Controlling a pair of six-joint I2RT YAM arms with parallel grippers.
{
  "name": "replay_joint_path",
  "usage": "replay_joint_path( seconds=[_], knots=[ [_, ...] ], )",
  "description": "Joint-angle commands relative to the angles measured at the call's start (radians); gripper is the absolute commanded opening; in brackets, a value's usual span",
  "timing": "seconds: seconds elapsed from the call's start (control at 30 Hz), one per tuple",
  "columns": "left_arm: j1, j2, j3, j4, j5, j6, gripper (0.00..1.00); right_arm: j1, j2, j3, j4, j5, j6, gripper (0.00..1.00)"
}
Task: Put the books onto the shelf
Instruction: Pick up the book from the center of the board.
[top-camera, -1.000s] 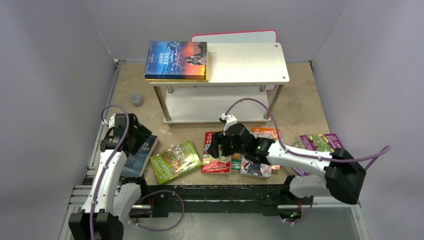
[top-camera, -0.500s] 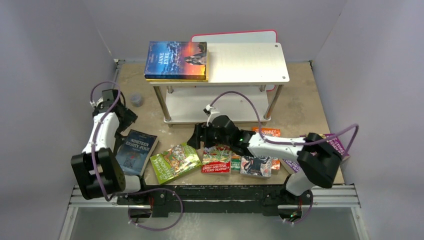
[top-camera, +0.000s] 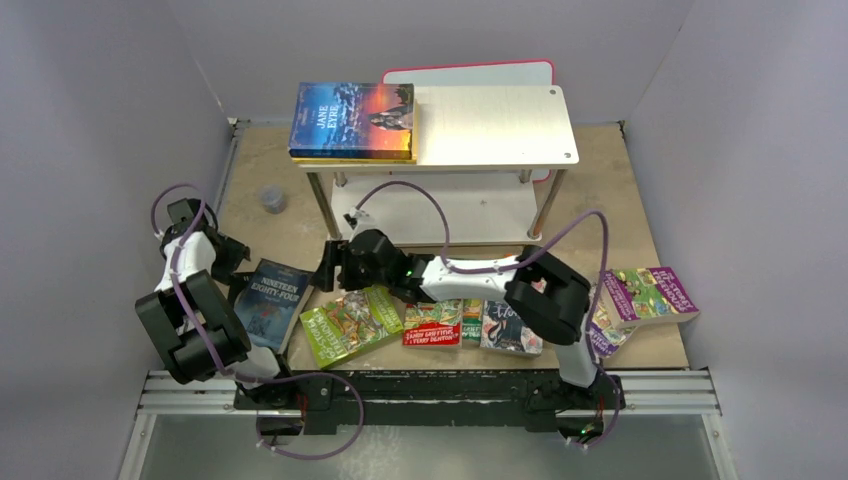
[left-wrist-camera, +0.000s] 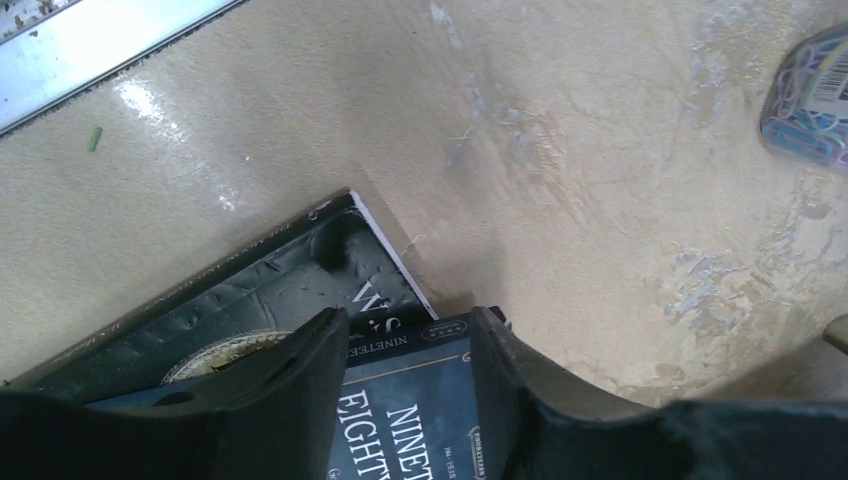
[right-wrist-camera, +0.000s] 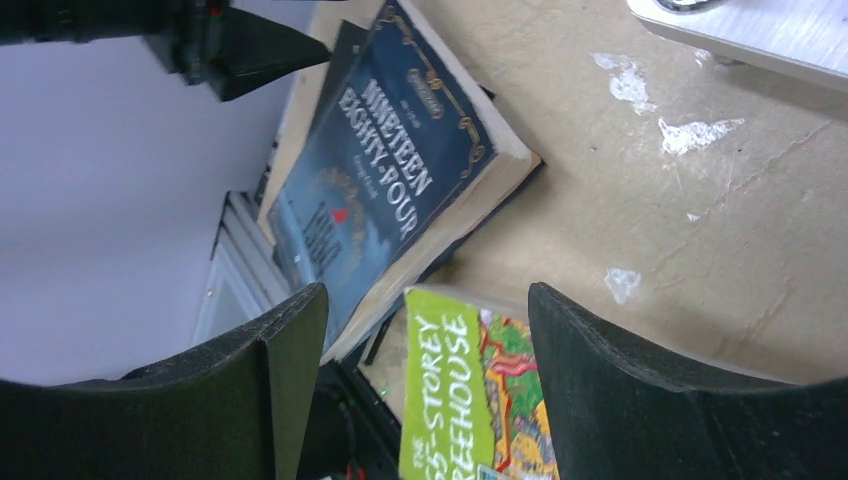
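The dark blue "Nineteen Eighty-Four" book (top-camera: 270, 303) lies flat on a black book (left-wrist-camera: 270, 290) at the left of the table. My left gripper (left-wrist-camera: 408, 330) hovers over its far corner (left-wrist-camera: 420, 420), jaws apart with the cover showing between them, gripping nothing. My right gripper (top-camera: 325, 268) reaches across from the right and stands open (right-wrist-camera: 428, 300) above the green Treehouse book (right-wrist-camera: 450, 400), next to the blue book's page edge (right-wrist-camera: 390, 180). More books (top-camera: 432, 322) lie in a row along the front. The shelf (top-camera: 495, 125) carries a "Jane Eyre" book (top-camera: 352, 120) on its top board.
A pink-edged white board (top-camera: 470, 72) stands behind the shelf. A small clear tub of paper clips sits left of the shelf legs. A purple-edged book (top-camera: 650, 293) lies at the far right. The right arm's cable arcs over the lower shelf board (top-camera: 430, 210). A metal rail (top-camera: 430, 400) runs along the front.
The right arm has stretched leftward from over the red books to the green and blue ones. The left arm has swung its gripper round onto the blue book's far corner.
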Motion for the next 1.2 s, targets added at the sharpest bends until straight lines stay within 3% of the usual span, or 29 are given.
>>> replay_joint_path(
  seconds=[0.0, 0.3, 0.5, 0.83, 1.17],
  knots=[
    [0.034, -0.039, -0.003, 0.060, 0.024, -0.018, 0.44, 0.000, 0.099, 0.075, -0.020, 0.093, 0.044, 0.75],
    [0.045, -0.139, -0.006, 0.070, 0.187, -0.078, 0.45, -0.001, 0.278, 0.244, -0.050, 0.041, -0.027, 0.76],
    [0.046, -0.142, -0.066, 0.055, 0.282, -0.091, 0.51, -0.001, 0.342, 0.283, -0.022, -0.023, -0.017, 0.79],
    [0.046, -0.115, -0.060, -0.049, 0.042, -0.039, 0.55, -0.005, 0.344, 0.227, 0.060, -0.067, 0.064, 0.80],
    [0.047, -0.032, -0.019, -0.074, -0.020, -0.024, 0.54, -0.005, 0.386, 0.221, 0.114, -0.030, 0.035, 0.80]
  ],
)
